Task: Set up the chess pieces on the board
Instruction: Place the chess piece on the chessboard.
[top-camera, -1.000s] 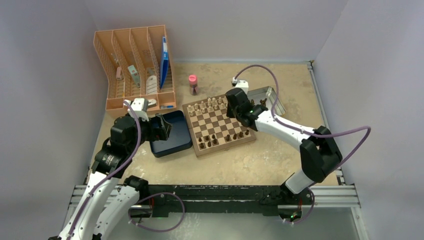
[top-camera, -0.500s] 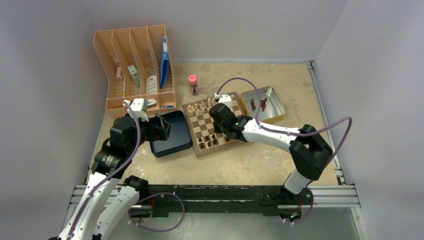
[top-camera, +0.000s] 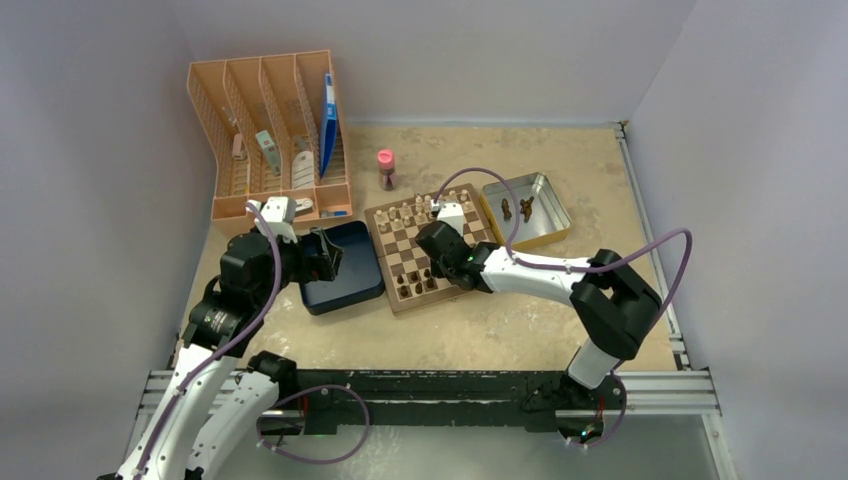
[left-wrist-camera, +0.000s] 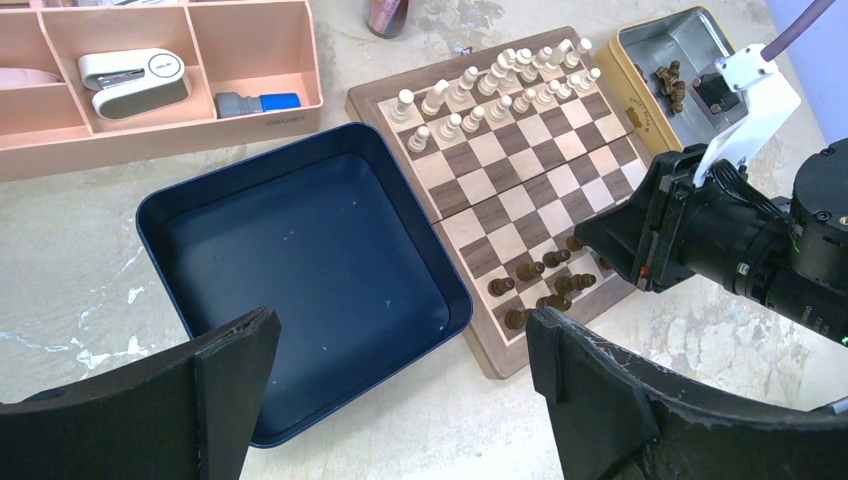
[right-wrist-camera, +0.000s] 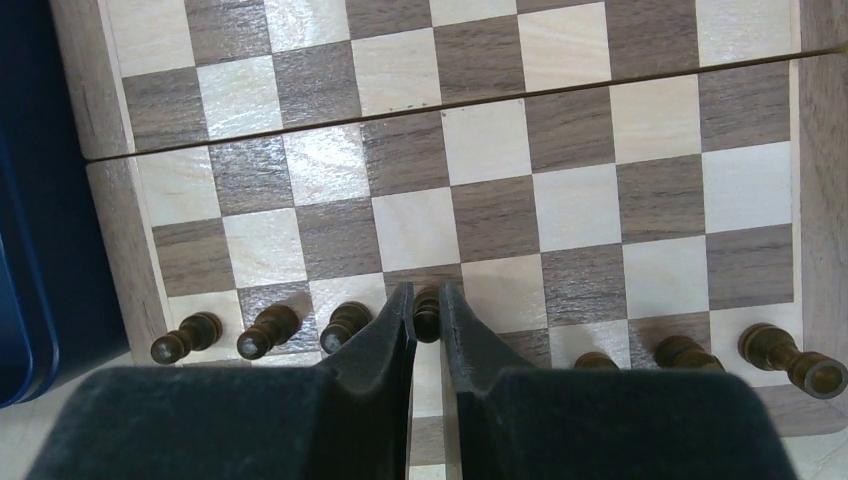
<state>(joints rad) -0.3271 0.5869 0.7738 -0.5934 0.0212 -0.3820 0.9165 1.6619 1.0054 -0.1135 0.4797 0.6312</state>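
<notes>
The board (top-camera: 400, 245) lies mid-table and fills the right wrist view (right-wrist-camera: 490, 140). Dark chess pieces (right-wrist-camera: 268, 330) stand along its near rows, also shown in the left wrist view (left-wrist-camera: 545, 270). My right gripper (right-wrist-camera: 427, 300) is low over the near rows (top-camera: 440, 255), shut on a dark pawn (right-wrist-camera: 427, 318) that stands between the other dark pieces. More dark pieces (top-camera: 516, 208) lie in a tin. Cream pieces (top-camera: 415, 212) fill the far rows. My left gripper (left-wrist-camera: 400, 325) (top-camera: 330, 255) is open and empty above the dark blue box (left-wrist-camera: 300, 260), left of the board.
The metal tin (top-camera: 548, 200) sits right of the board. An orange organiser (top-camera: 270, 130) stands at the back left, with a stapler (left-wrist-camera: 135, 75) in its front tray. A pink bottle (top-camera: 385, 170) stands behind the board. The right arm reaches across the board's right half.
The right gripper has moved from the board's far right side, by the tin, leftward and nearer, down to the near rows. The left arm has not moved.
</notes>
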